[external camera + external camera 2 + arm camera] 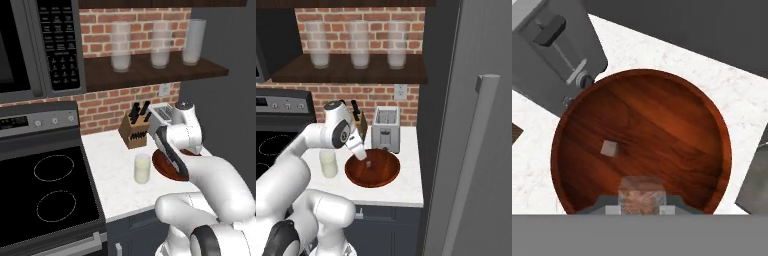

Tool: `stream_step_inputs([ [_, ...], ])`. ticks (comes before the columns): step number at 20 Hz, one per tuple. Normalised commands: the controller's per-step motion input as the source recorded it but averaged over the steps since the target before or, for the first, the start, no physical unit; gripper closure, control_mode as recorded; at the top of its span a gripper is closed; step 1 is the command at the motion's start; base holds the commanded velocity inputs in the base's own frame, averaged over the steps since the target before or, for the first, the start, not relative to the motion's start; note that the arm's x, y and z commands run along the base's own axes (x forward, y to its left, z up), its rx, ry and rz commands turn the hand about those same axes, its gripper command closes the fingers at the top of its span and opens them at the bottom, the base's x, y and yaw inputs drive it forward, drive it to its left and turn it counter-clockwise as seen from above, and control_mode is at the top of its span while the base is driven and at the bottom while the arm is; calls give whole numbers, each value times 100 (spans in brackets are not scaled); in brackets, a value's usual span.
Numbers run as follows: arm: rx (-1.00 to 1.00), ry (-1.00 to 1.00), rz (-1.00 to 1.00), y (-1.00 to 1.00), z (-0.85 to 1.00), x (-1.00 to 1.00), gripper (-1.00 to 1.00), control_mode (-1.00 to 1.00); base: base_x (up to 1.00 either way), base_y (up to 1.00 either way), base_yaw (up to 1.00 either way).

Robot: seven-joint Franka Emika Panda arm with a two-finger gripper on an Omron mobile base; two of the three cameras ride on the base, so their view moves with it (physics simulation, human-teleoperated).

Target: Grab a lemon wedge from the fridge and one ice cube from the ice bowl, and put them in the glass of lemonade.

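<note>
So the gripper (640, 209) hung over the ice bowl (677, 125), its jaws pinching a clear ice cube (641, 192) between them, held above the near part of the bowl floor. A second, smaller ice cube (608, 148) lay loose on the wood, left of centre in the hand view, apart from the held one. The cubes were blocky, no real long axis. The bowl sat flat, mouth up, on the white counter (112, 170), its rim just beside the toaster (386, 129). The glass of lemonade (328, 164) stood upright, mouth up, to the bowl's left, near but apart from it. A knife block (133, 131) stood behind the glass, with bare counter in front and left of it. The fridge (476, 150) door was closed on the right, its bar handle (468, 165) running vertical. The counter's front edge ran close in front of the bowl.
</note>
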Motion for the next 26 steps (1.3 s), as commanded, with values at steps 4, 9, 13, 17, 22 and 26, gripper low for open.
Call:
stream_step_inputs([
  [4,-25,0,39,59,43,-58,100,-100,0,0,0],
  [9,-29,1,46,66,33,-49,100,-100,0,0,0],
  [13,-32,9,45,67,31,-32,100,-100,0,0,0],
  [17,-29,14,37,47,47,-5,100,-100,0,0,0],
  [22,-22,30,24,24,32,9,100,-100,0,0,0],
  [26,-11,26,11,4,-2,36,100,-100,0,0,0],
])
